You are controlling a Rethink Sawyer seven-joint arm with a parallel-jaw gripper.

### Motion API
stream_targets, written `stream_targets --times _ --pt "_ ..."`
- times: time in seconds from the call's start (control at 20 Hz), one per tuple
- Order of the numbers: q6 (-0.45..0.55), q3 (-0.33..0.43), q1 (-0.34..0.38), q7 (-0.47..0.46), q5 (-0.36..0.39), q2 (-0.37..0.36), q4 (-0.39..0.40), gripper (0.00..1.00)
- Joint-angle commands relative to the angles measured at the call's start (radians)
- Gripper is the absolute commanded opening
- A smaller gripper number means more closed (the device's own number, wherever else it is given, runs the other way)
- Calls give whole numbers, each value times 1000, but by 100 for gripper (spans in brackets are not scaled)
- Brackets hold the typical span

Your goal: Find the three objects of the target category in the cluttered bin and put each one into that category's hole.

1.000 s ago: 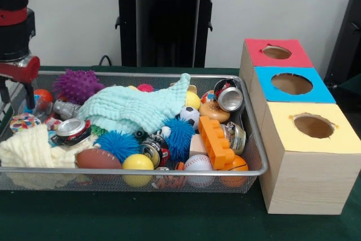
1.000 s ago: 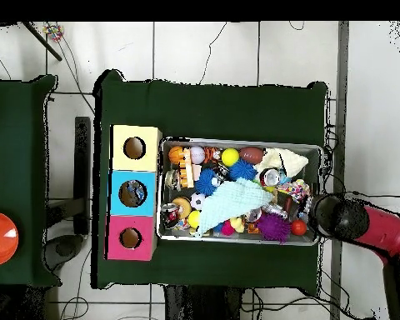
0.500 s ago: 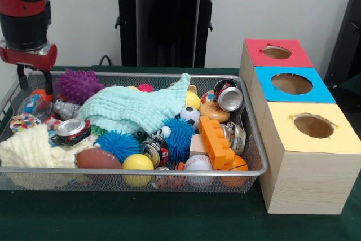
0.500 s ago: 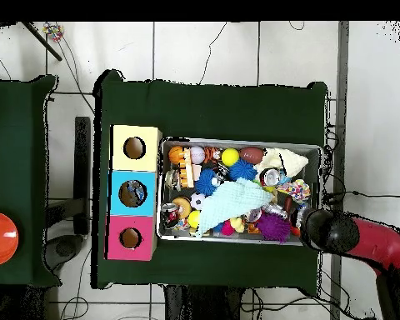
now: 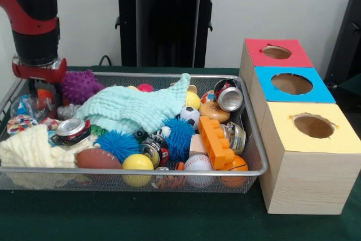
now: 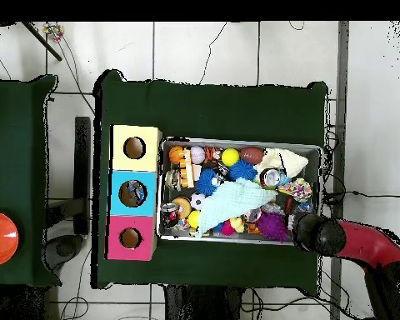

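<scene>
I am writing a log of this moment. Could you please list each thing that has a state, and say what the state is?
hand: lowered into the bin's corner, open
mesh bin: full, cluttered
mint cloth: crumpled over the toys
can by the boxes: tilted, dented
red hole: open
blue hole: open
yellow hole: open

Mint cloth (image 5: 138, 107), purple spiky ball (image 5: 80, 85), orange block (image 5: 216, 141)

arm (image 6: 353, 243) over bin (image 6: 241, 142) corner (cluttered)
</scene>
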State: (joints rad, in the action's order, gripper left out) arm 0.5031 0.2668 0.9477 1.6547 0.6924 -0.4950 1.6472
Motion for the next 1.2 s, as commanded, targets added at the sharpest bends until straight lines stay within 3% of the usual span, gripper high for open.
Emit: stream_targets --times 0.05,0.5,0.8,1.2 --pt "-63 63 17 -141 112 166 -68 100" --pt "-74 56 24 -127 149 175 -98 100" --pt "-69 120 86 -152 103 129 -46 100" --pt "-50 124 80 -61 56 95 -72 100"
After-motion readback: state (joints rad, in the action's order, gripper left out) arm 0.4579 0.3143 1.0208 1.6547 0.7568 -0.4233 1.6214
